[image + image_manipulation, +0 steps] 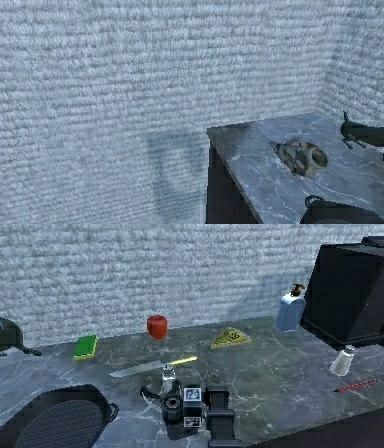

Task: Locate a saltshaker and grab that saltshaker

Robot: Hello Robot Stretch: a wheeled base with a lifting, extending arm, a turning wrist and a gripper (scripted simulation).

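Observation:
A small clear shaker with a grey cap (169, 377) stands on the grey marble countertop (270, 374), in the arm side view just left of the middle. My gripper (166, 395) sits right below it, with the two white marked squares (205, 399) beside it on the dark arm. Since the shaker stands on the counter at the gripper's far end, I cannot tell whether the gripper holds anything. A second shaker, white with a grey top (343, 361), stands at the arm side view's right, in front of a black box-shaped appliance (350, 286).
On the counter lie a green sponge (86, 347), a red apple (157, 326), a knife (150, 367), a yellow wedge (230, 338) and a blue soap bottle (290, 312). A black pan (55, 419) sits near left. Forward view: counter corner (240, 150) against a brick wall, with a grey lumpy object (300, 156).

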